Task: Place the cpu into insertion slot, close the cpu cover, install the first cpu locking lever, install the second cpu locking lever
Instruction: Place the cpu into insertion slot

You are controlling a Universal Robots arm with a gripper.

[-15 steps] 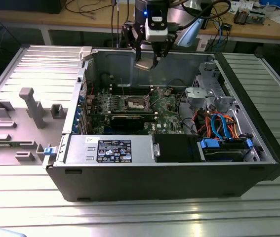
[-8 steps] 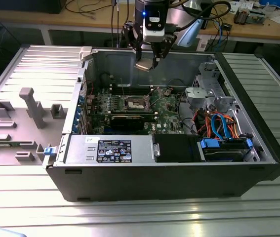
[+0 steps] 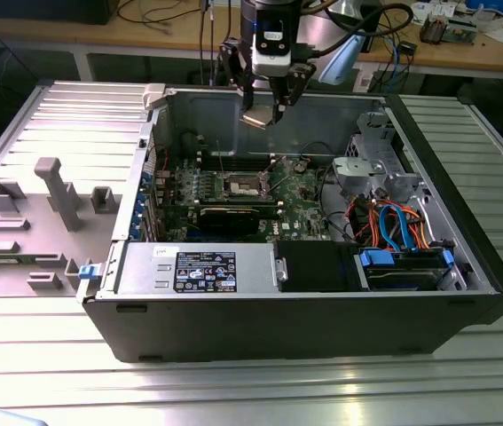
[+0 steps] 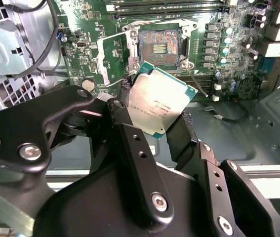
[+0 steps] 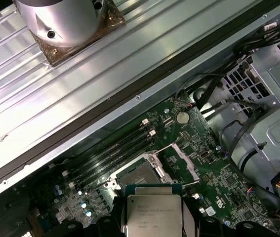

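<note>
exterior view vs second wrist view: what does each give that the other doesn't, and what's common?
Exterior view: the whole open computer case, its labelled power supply, a blue drive bay, and a grey fixture tray at the exterior view's left.
Second wrist view: the insertion slot up close, empty, with the cpu cover swung open beside it.
Both: the tool shut on the cpu, tilted above the board, not yet seated.

Ribbed metal table [image 3: 233, 390] — open PC case [image 3: 322, 324] on it; grey fixture [image 3: 60, 191] beside
</note>
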